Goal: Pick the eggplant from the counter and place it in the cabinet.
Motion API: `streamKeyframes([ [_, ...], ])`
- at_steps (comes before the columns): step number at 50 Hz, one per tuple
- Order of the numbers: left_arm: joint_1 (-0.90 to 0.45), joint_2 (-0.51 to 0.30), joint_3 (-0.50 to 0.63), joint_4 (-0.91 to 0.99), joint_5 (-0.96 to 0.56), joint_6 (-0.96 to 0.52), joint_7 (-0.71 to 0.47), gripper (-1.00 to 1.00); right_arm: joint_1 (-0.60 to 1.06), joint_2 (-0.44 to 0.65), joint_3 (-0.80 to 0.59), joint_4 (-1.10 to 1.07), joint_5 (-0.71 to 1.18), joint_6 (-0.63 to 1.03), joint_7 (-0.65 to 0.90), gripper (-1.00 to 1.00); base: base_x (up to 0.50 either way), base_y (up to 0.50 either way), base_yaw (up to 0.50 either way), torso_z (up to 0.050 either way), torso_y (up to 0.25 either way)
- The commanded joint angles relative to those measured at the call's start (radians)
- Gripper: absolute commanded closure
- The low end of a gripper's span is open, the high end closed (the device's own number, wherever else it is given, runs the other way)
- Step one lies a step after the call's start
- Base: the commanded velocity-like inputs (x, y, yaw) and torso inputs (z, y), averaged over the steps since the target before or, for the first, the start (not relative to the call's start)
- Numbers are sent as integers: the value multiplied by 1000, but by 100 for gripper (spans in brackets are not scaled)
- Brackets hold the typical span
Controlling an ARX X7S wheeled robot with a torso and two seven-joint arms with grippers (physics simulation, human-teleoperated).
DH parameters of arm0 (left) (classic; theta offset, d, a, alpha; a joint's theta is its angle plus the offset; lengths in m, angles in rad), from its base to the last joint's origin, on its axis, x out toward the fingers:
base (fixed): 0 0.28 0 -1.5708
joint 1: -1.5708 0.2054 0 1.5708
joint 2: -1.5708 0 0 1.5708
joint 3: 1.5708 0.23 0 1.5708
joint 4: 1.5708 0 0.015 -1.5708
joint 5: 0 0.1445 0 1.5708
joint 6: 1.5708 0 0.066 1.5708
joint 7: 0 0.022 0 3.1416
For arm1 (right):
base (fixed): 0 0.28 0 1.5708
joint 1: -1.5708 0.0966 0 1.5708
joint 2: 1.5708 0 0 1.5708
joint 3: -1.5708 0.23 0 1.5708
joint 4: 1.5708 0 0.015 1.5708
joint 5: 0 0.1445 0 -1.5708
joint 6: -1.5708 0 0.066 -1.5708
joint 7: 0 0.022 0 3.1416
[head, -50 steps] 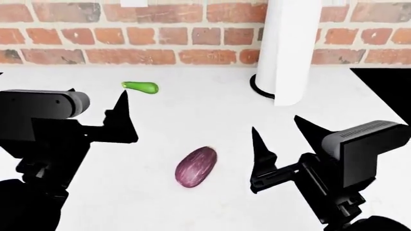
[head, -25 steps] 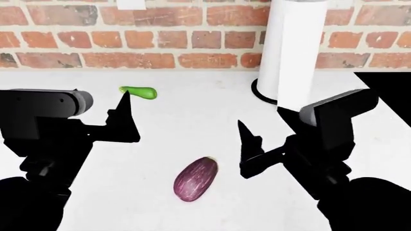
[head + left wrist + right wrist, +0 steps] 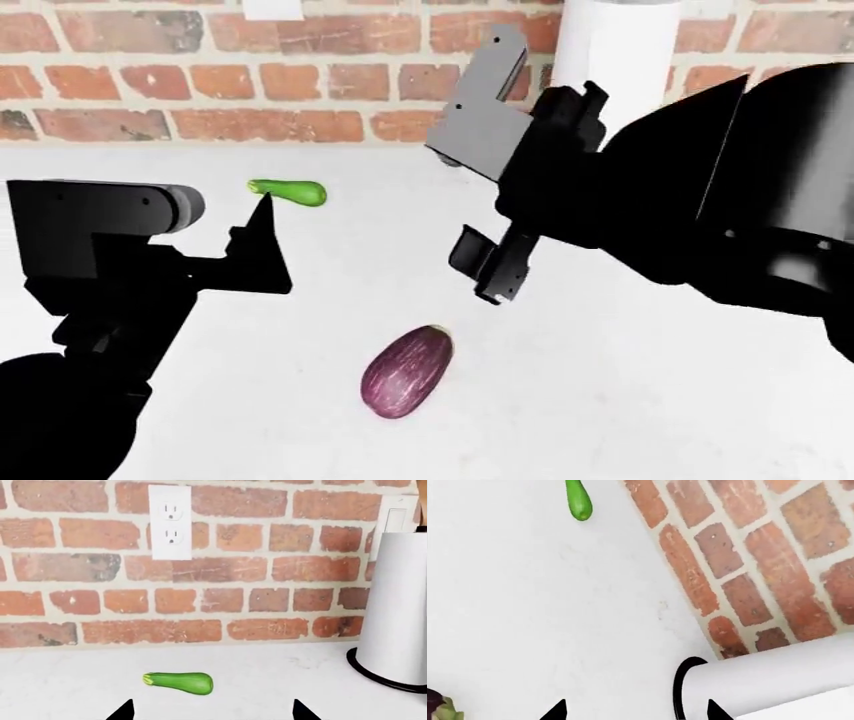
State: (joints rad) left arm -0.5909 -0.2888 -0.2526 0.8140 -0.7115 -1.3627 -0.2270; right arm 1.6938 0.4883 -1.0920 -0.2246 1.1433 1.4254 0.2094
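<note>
The dull purple eggplant (image 3: 407, 372) lies on the white counter (image 3: 627, 390), near the middle front. Only its stem end (image 3: 436, 709) shows at the edge of the right wrist view. My right gripper (image 3: 485, 272) hangs open above the counter, just behind and to the right of the eggplant, apart from it; in its own view my right gripper (image 3: 635, 711) holds nothing. My left gripper (image 3: 263, 240) is open at the left, empty, and in its own view my left gripper (image 3: 211, 711) faces the wall. The cabinet is out of view.
A small green vegetable (image 3: 288, 192) lies at the back left of the counter, just ahead of the left fingertips. A white paper towel roll (image 3: 617, 50) on a black base stands at the back right. A brick wall (image 3: 233, 570) with an outlet (image 3: 169, 522) closes the back.
My right arm has swung up and to the left and rolled over, so its gripper now hangs behind the eggplant. The left arm and the eggplant have stayed put.
</note>
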Motion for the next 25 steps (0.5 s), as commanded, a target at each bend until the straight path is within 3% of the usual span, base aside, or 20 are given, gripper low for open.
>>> streamKeyframes([
  [1,11,-19,13,-25,5,27,0,-100,336,-33,-557,95,-397,-255,-363,-100,0,0,0,0,0],
  [11,12,-21,28,-42,10,38,-9,-100,377,-71,-716,149,-553,-454,-519,-100,0,9,0,0,0],
  [25,33,-24,61,-79,27,73,-12,-100,352,-79,-770,88,-544,-530,-621,-100,0,1,0,0,0],
])
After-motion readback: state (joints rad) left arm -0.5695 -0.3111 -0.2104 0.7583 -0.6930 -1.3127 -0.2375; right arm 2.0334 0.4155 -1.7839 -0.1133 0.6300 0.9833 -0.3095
